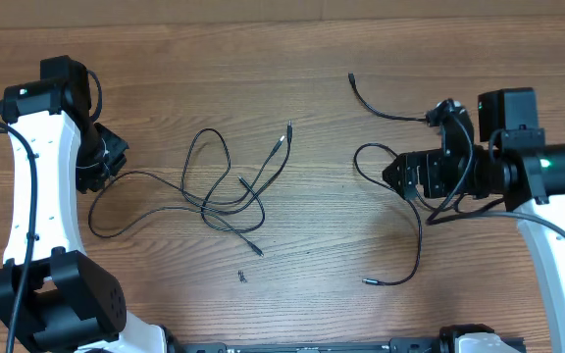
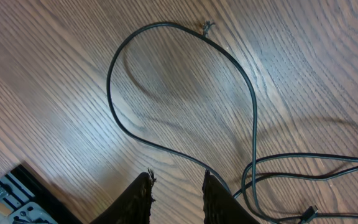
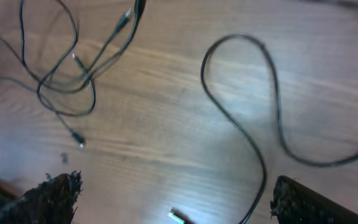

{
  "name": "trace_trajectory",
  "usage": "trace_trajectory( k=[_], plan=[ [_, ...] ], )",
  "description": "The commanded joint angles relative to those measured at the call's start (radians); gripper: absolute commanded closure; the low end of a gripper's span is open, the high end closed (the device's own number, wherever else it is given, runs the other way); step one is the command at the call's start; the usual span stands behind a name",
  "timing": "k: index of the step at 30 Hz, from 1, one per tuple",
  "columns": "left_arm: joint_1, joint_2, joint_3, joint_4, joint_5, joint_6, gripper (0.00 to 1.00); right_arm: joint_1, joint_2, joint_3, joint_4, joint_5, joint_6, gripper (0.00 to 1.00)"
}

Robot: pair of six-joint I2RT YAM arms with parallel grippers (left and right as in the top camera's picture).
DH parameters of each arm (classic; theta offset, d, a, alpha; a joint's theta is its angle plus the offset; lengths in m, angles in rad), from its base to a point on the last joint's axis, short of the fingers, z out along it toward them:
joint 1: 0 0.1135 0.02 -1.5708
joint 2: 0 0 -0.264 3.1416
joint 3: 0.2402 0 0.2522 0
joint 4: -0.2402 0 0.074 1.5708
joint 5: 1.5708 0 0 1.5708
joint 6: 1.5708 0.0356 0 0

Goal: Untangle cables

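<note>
Here on the table (image 1: 292,39): thin black cables (image 1: 226,196) are lying in a loose knot of crossing loops at the middle of the wood, with two plug ends pointing toward the far edge.
Loose cable (image 3: 238,37): a separate cord is snaking across the right side, well apart from the knot, and curling into one loop just in front of the right arm.
Left gripper (image 2: 178,175): it is hanging at the left end of the knot, jaws standing narrowly apart with bare wood showing between them. A strand of a wide loop is running right past the tip of one finger; whether it is touching cannot be told.
Right gripper (image 3: 174,183): it is hanging over the loose cable with jaws spread wide, gripping nothing.
Dark speck (image 1: 243,276): it is sitting on the wood just beside the knot's near side.
</note>
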Motion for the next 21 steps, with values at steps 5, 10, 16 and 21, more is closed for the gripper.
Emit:
trace_trajectory(
  k=[5, 10, 16, 21],
  plan=[
    [-0.002, 0.008, 0.018, 0.002, 0.01, 0.019, 0.49, -0.008, 0.122, -0.031, 0.029, -0.031, 0.17, 0.0],
    [-0.002, 0.008, 0.018, 0.003, 0.012, 0.02, 0.08, -0.008, 0.235, -0.1, 0.099, -0.037, 0.274, 0.0],
    [-0.002, 0.008, 0.018, 0.021, 0.019, 0.048, 0.02, -0.008, 0.349, -0.136, 0.18, -0.091, 0.368, 0.0],
    [-0.002, 0.008, 0.018, 0.032, 0.02, 0.057, 0.01, -0.008, 0.414, -0.137, 0.218, -0.11, 0.442, 0.0]
  ],
)
